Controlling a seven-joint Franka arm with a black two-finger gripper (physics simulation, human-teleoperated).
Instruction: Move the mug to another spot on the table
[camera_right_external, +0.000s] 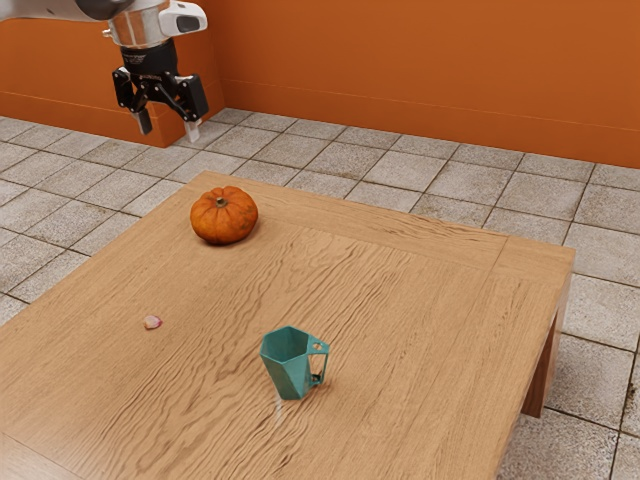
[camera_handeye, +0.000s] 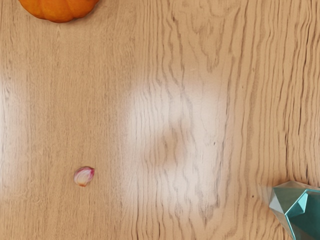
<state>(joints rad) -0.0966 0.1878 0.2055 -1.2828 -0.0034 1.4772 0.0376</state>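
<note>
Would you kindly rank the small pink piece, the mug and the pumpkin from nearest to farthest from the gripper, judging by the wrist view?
1. The small pink piece, closest below the high gripper.
2 and 3. The mug and the pumpkin, each farther out, in different directions; too close to call.

The exterior camera is sitting high at the arm's side, looking down and across the wooden table toward the orange wall from well back; the wrist camera is riding on the gripper, facing straight down at the tabletop from well above; both are taking in the pumpkin, the teal mug and what may be a garlic clove.
</note>
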